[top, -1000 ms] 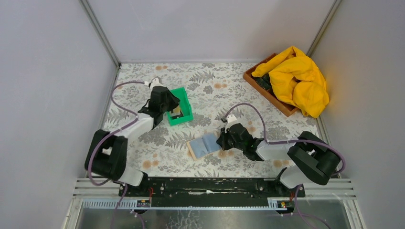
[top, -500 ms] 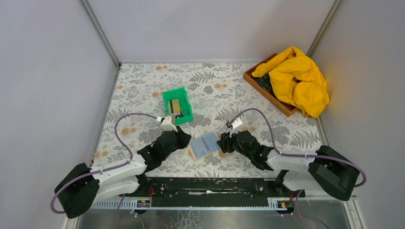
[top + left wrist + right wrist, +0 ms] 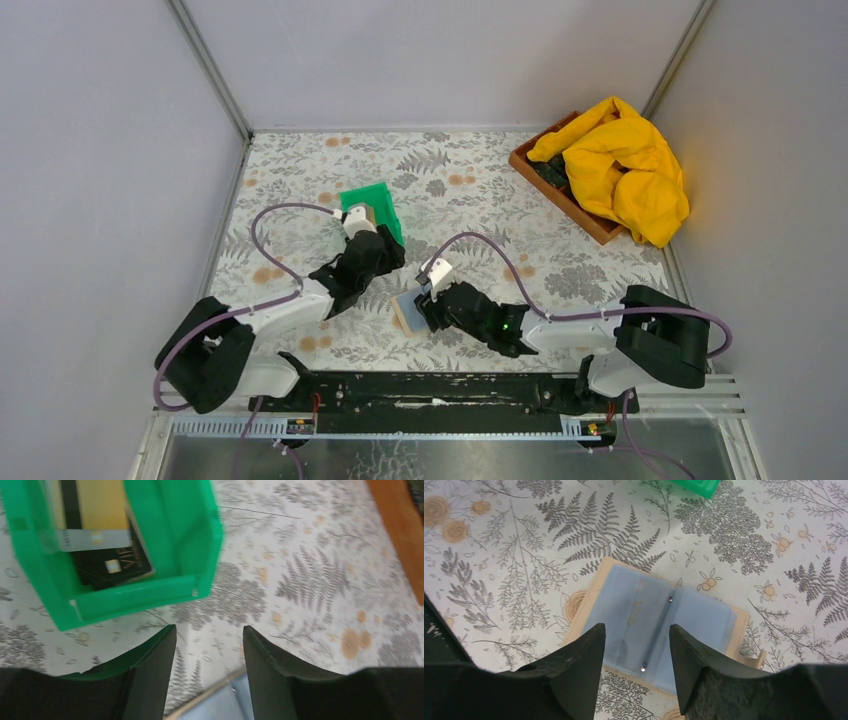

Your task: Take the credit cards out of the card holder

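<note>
Top external: card holder (image 3: 404, 309) on fern-patterned table (image 3: 300, 170), grey walls (image 3: 440, 60) around.

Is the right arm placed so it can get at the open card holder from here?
Probably yes: the right gripper hangs open directly over the open card holder, nothing between them; the left gripper faces the green bin.

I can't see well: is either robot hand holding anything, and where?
Nothing is held. Both are open: the left gripper by the green bin, the right gripper above the card holder.
</note>
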You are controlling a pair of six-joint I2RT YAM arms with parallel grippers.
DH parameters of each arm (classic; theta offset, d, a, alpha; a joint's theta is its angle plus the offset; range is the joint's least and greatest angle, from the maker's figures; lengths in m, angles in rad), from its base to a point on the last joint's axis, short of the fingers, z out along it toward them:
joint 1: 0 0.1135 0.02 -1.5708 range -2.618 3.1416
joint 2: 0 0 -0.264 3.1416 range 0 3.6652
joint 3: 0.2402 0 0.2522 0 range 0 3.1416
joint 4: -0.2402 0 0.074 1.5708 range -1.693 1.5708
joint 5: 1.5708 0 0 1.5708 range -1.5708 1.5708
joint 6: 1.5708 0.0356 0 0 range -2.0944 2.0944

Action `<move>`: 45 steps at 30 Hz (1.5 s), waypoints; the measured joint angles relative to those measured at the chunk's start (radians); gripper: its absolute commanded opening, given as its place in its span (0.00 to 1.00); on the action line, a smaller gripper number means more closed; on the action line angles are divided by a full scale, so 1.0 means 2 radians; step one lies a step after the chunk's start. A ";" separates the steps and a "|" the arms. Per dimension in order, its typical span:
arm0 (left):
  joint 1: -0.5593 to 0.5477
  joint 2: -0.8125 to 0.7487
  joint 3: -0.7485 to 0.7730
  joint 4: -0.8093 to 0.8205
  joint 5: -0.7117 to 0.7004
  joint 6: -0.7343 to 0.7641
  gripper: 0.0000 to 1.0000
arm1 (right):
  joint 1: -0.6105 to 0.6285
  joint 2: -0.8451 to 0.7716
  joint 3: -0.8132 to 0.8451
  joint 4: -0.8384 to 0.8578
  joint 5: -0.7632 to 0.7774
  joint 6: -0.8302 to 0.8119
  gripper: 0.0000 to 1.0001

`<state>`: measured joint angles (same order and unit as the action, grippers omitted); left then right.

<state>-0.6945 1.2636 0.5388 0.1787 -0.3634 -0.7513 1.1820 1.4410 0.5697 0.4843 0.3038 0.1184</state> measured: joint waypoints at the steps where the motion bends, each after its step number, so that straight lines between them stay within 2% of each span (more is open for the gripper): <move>1: 0.017 0.017 0.003 0.005 0.011 -0.004 0.59 | 0.000 0.002 -0.001 0.004 0.003 -0.002 0.56; 4: 0.041 0.038 -0.010 0.017 0.022 -0.010 0.58 | 0.000 0.010 -0.012 0.016 0.010 -0.006 0.55; 7: 0.040 0.033 -0.028 0.022 0.023 -0.008 0.57 | 0.000 0.026 -0.017 0.013 0.009 -0.007 0.56; 10: 0.036 0.017 -0.037 0.034 0.022 -0.002 0.57 | 0.000 0.046 -0.016 0.009 0.008 -0.008 0.64; 13: 0.035 0.010 -0.038 0.045 0.021 0.003 0.57 | 0.000 0.067 -0.007 0.005 0.003 -0.010 0.67; 25: 0.033 0.010 -0.038 0.053 0.021 0.008 0.58 | 0.002 0.084 0.012 0.006 -0.018 -0.011 0.71; 45: 0.033 0.017 -0.038 0.052 0.021 0.015 0.60 | 0.032 0.095 0.021 0.007 -0.002 -0.030 0.70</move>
<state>-0.6277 1.2980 0.4633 0.2836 -0.3218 -0.7216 1.2461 1.6302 0.6109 0.4988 0.2993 0.0589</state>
